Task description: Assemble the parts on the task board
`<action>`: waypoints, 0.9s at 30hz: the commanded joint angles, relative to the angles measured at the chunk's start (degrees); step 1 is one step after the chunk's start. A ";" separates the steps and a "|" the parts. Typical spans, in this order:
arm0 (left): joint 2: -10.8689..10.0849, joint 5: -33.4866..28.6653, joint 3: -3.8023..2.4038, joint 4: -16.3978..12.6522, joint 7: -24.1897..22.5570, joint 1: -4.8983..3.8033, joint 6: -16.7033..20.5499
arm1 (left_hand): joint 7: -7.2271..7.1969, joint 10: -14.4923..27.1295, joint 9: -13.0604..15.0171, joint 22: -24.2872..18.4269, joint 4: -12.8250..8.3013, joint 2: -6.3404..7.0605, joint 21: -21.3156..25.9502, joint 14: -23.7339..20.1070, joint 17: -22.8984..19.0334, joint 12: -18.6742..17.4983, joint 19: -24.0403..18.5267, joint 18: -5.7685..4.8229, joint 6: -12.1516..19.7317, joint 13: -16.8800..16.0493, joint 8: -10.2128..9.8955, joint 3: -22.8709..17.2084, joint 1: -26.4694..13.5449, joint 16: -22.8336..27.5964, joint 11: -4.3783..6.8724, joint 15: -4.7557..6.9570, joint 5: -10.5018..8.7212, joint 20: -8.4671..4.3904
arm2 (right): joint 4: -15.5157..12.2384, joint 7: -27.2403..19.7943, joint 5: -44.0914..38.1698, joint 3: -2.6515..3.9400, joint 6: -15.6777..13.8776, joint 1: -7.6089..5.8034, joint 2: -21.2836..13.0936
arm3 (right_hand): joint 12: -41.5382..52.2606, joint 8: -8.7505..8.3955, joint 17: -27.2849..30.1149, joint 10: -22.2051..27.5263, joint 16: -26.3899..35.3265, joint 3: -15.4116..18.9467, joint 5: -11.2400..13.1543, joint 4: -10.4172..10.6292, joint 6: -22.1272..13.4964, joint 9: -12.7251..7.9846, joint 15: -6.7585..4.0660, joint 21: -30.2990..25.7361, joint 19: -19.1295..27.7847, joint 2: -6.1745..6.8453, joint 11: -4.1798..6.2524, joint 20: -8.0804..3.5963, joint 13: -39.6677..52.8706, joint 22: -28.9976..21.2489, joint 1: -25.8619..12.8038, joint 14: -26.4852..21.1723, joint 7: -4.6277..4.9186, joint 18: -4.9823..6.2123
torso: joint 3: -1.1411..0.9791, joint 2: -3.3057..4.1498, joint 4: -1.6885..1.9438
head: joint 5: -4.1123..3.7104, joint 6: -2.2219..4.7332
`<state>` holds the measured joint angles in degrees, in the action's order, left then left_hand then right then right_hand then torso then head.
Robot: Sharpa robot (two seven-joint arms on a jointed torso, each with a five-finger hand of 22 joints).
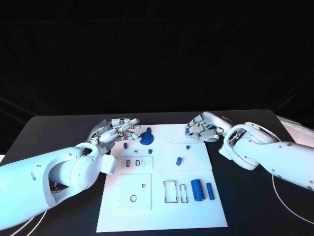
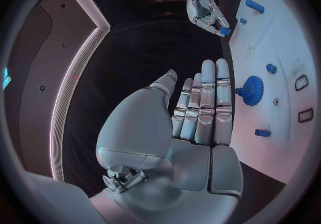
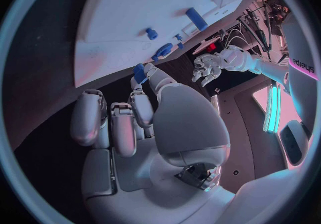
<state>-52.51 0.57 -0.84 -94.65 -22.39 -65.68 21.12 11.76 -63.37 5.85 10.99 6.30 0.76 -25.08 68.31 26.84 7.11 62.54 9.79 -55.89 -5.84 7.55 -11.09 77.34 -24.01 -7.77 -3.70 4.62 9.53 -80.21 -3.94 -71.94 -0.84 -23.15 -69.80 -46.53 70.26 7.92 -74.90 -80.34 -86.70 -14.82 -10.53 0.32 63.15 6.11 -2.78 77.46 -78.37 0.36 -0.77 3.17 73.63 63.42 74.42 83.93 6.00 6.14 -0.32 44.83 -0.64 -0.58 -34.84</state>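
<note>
The left hand (image 1: 116, 129) hovers at the far left corner of the task board (image 1: 160, 216). Its fingers lie straight and close together in the left wrist view, holding nothing. The blue gear (image 1: 146, 138) stands on the board just beside that hand, toward the board's middle, so the left hand is the nearer one to it. A small blue peg (image 1: 126, 145) lies at the board's left edge, just beside the gear and on its near side.

Further right, a short blue pin (image 1: 178, 161) stands near the board's middle. Two blue cylinders (image 1: 197, 189) lie side by side near the right edge, their long axes running from near edge to far edge.

The right hand (image 1: 203, 128) sits over the far right corner, fingers curled. It pinches a small blue part (image 3: 139, 72) at its fingertips. The likely next move is to carry this part left toward the blue gear.

The head view shows that held part at the curled fingers' tips. The right wrist view shows it clearly, and the left wrist view shows it from across the board (image 2: 224, 31)
</note>
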 commanded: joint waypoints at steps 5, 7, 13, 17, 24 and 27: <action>0.05 -0.51 -0.02 0.14 -0.50 -0.02 -0.94 | -0.07 0.32 0.10 0.10 -0.37 -0.29 -0.30 -0.51 0.14 -0.39 -0.47 0.53 0.45 -0.07 -0.22 -0.30 0.60 -0.20 0.01 0.07 0.08 -0.04 | -4.75 9.92 -4.15 -0.02 1.37 -0.68 2.80 | -0.46 -0.59 -9.34 -0.07 -0.08 -0.55 -1.19 -0.01 -0.20 0.86 -0.24 0.14 0.06 -0.39 -0.25 -0.15 -0.09 -0.27 -0.16 4.90 -0.11 -1.00 | 0.27 -0.19 0.08 | 0.79 -0.20; 0.08 -0.55 -0.02 0.20 -0.53 -0.02 -0.95 | -0.07 0.32 0.10 0.10 -0.37 -0.29 -0.30 -0.51 0.14 -0.39 -0.47 0.53 0.45 -0.07 -0.22 -0.30 0.60 -0.20 0.01 0.07 0.08 -0.04 | -5.35 10.96 -5.31 -0.09 2.00 -0.64 3.69 | -0.52 -0.70 -9.18 -0.05 0.01 -0.57 -1.34 -0.05 -0.26 0.87 -0.21 0.11 0.09 -0.24 -0.27 -0.12 -0.12 -0.35 -0.30 4.87 -0.08 -0.99 | 0.39 -0.23 0.16 | 1.08 -0.40; 0.14 -0.59 -0.02 0.58 -0.90 -0.02 -0.62 | -0.07 0.32 0.10 0.10 -0.37 -0.29 -0.30 -0.51 0.14 -0.39 -0.47 0.53 0.45 -0.07 -0.22 -0.30 0.60 -0.20 0.01 0.07 0.08 -0.04 | -6.93 13.85 -10.72 -0.60 3.40 0.53 7.43 | -0.47 -0.92 -9.25 -0.10 -0.02 -0.96 -2.64 -0.40 -0.24 0.94 -0.18 0.08 0.11 0.10 -0.31 -0.07 0.01 -0.40 -0.38 4.88 -0.03 -0.97 | 0.60 -0.41 0.19 | 2.77 -1.12; 0.17 -1.07 -0.02 0.83 -1.26 -0.02 -0.12 | -0.07 0.32 0.10 0.10 -0.37 -0.29 -0.30 -0.51 0.14 -0.39 -0.47 0.53 0.45 -0.07 -0.22 -0.30 0.60 -0.20 0.01 0.07 0.08 -0.04 | -7.05 14.85 -13.23 -0.98 3.69 1.51 9.63 | -0.53 -0.92 -9.19 -0.07 0.01 -0.98 -2.68 -0.38 -0.22 0.95 -0.17 0.06 0.12 0.10 -0.32 -0.07 -0.04 -0.44 -0.44 4.87 -0.02 -0.96 | 0.58 -0.35 0.27 | 3.14 -1.27; 0.07 -2.19 -0.02 0.99 -1.49 -0.02 0.43 | -0.07 0.32 0.10 0.10 -0.37 -0.29 -0.30 -0.51 0.14 -0.39 -0.47 0.53 0.45 -0.07 -0.22 -0.30 0.60 -0.20 0.01 0.07 0.08 -0.04 | -6.32 16.00 -15.83 -1.56 4.01 2.66 12.71 | -0.52 -0.93 -9.12 -0.08 0.05 -0.99 -2.71 -0.36 -0.20 0.96 -0.17 0.03 0.16 0.11 -0.33 -0.06 -0.02 -0.52 -0.49 4.86 -0.02 -0.94 | 0.59 -0.29 0.27 | 3.54 -1.69; 0.12 -2.33 -0.02 1.06 -1.51 -0.03 0.47 | -0.07 0.31 0.11 0.13 -0.47 -0.32 -0.34 -0.56 0.20 -0.38 -0.50 0.53 0.43 -0.07 -0.20 -0.43 0.66 -0.21 0.02 0.07 0.08 -0.04 | -5.93 16.50 -16.57 -1.75 4.26 2.84 13.71 | -0.52 -0.93 -9.12 -0.08 0.05 -0.99 -2.71 -0.36 -0.20 0.96 -0.17 0.03 0.16 0.11 -0.33 -0.06 -0.02 -0.52 -0.49 4.86 -0.02 -0.94 | 0.62 -0.26 0.29 | 3.67 -1.86</action>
<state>-52.48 -0.98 -0.84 -93.59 -22.82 -65.69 21.52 11.75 -63.37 5.88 11.03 5.97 0.53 -25.08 68.11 26.99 7.11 62.54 9.79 -55.89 -5.84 7.55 -11.41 77.57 -24.01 -7.77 -3.51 4.62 9.53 -86.25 10.63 -85.38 -2.60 -19.93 -67.02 -32.97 70.00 6.67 -74.94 -80.32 -86.69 -15.52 -13.02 -0.09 62.76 6.11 -2.77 77.46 -78.37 0.39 -0.80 3.18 73.70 62.94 74.42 83.93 5.99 6.14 0.29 44.52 -0.37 2.96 -36.56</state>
